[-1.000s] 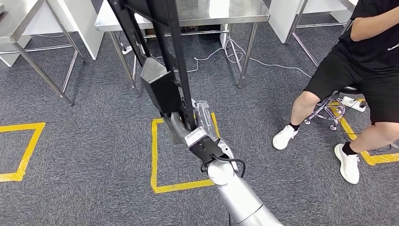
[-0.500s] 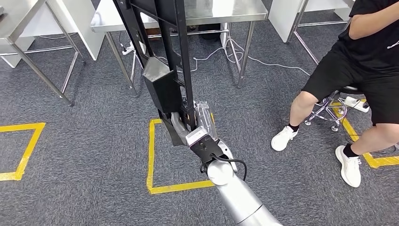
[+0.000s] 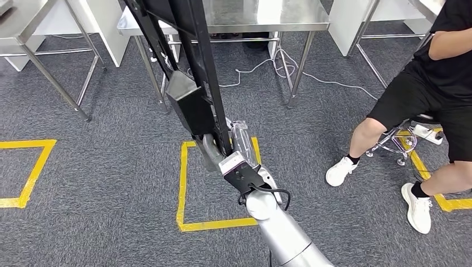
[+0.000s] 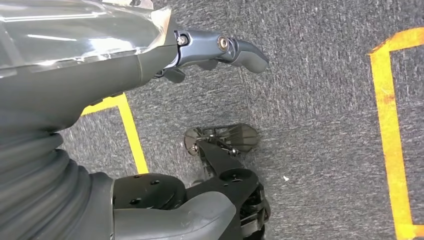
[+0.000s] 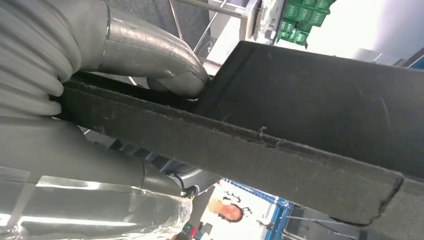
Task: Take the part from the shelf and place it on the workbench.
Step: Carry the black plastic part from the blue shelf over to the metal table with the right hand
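While the long black frame-shaped part (image 3: 189, 61) is already in the grip of the right hand (image 3: 225, 146), centre frame in the head view, placement on a bench remains to be done.

Progress: the pick appears complete; no shelf is visible, and the part is carried clear of the grey carpet floor (image 3: 100, 183). The set-down is still outstanding.

Right hand: fingers wrapped around a flat felt-textured bar of the part, with the grey thumb (image 5: 150, 55) pressing on one face in the right wrist view.

Left hand (image 4: 220, 50): holds nothing; fingers extended over the carpet, though how wide they spread I cannot tell.

Part position: rises from the hand at centre toward the upper left-centre of the frame, its upper end crossing in front of the steel-topped table (image 3: 267, 14) at upper centre.

Edges and room:
- Table legs sit near the part's upper section; a swing could strike them.
- Seated person in black shorts (image 3: 428, 105) at right, well apart.
- Yellow floor tape square (image 3: 182, 183) beneath the arm; open carpet at lower left.
- White cable (image 3: 261, 64) trails under the table.
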